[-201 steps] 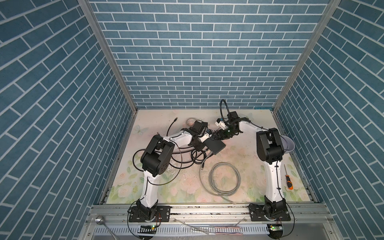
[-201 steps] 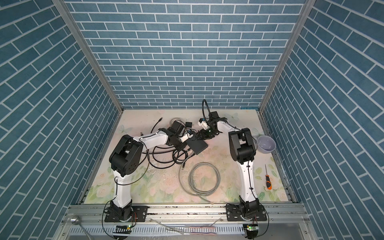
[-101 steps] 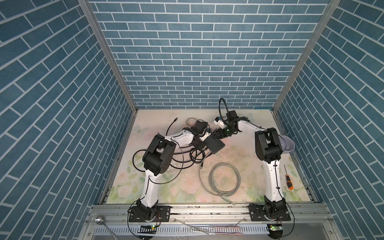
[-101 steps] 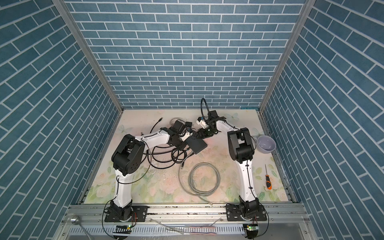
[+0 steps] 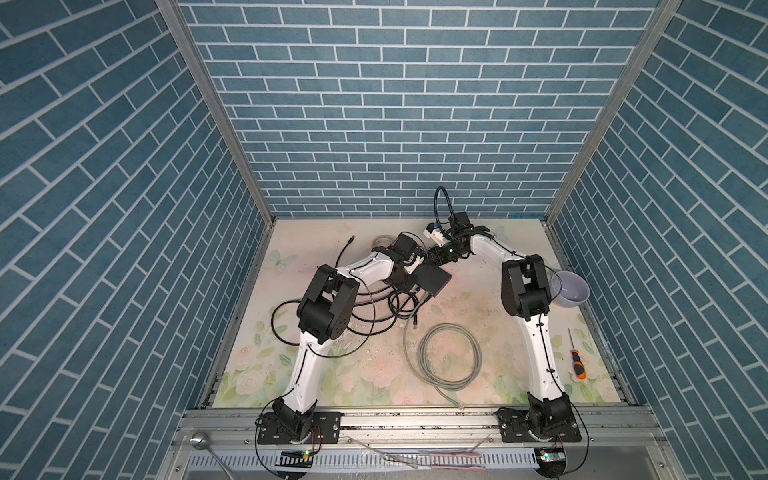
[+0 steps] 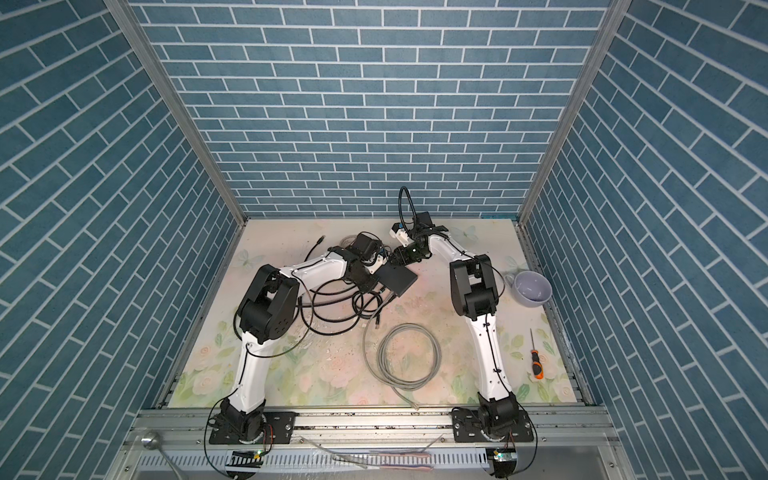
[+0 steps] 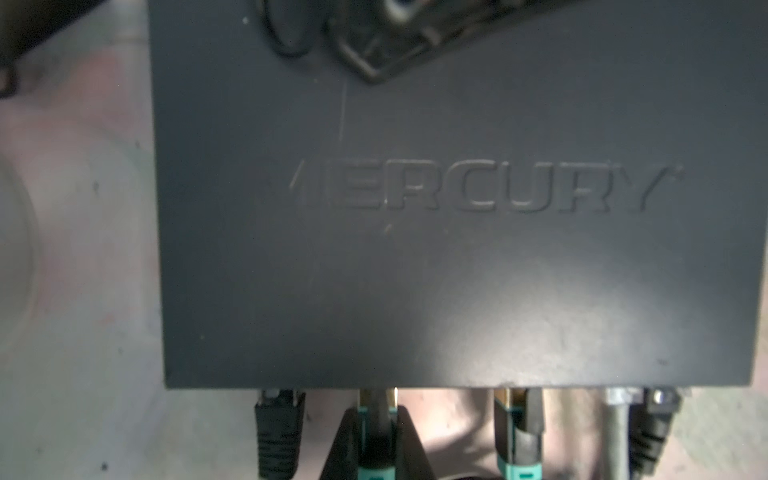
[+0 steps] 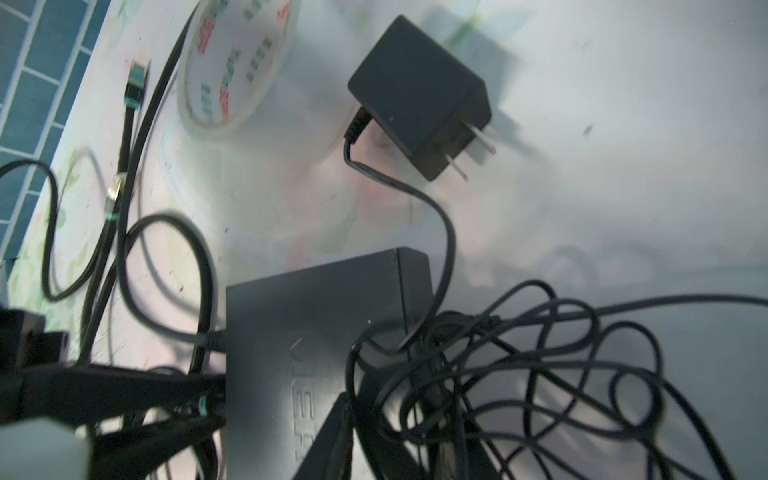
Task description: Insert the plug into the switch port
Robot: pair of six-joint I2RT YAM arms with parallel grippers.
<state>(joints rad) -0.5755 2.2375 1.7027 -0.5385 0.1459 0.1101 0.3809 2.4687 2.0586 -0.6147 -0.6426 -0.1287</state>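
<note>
The switch (image 5: 433, 279) (image 6: 397, 279) is a flat black box lying mid-table; it fills the left wrist view (image 7: 415, 208). My left gripper (image 7: 376, 415) (image 5: 412, 282) is shut on a black plug with a teal band (image 7: 376, 401), whose gold tip meets the switch's socket edge. From the right wrist view, that plug (image 8: 202, 401) shows at the box's side. My right gripper (image 8: 353, 440) (image 5: 434, 261) hovers over the switch's far edge, its jaws still part open at a tangle of thin black power cord (image 8: 498, 374).
Other plugs (image 7: 276, 419) (image 7: 519, 428) sit in neighbouring sockets. A black power adapter (image 8: 419, 95) and a tape roll (image 8: 237, 62) lie behind the switch. Black cable loops (image 5: 353, 307), a grey cable coil (image 5: 451, 357), a bowl (image 5: 570, 289) and a screwdriver (image 5: 577, 363) are on the table.
Both arms have shifted only slightly. The right gripper's jaws have narrowed a little over the switch. The left gripper keeps its hold on the plug.
</note>
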